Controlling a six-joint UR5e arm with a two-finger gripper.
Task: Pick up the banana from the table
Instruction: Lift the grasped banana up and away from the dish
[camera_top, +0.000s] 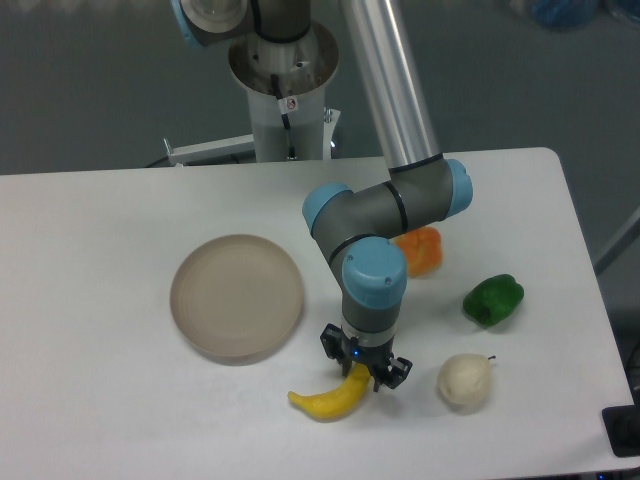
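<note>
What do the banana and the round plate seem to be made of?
The banana, under the hand, looks like smooth moulded plastic: an even bright yellow with no spots and a slight sheen, so probably a toy. The plate has a matte beige-grey surface with a raised rim; plastic or ceramic, the look leaves that open.

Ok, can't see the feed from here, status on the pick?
End effector down over banana, fingers straddling its upper end. Banana on table, not lifted. Nothing blocking.
</note>
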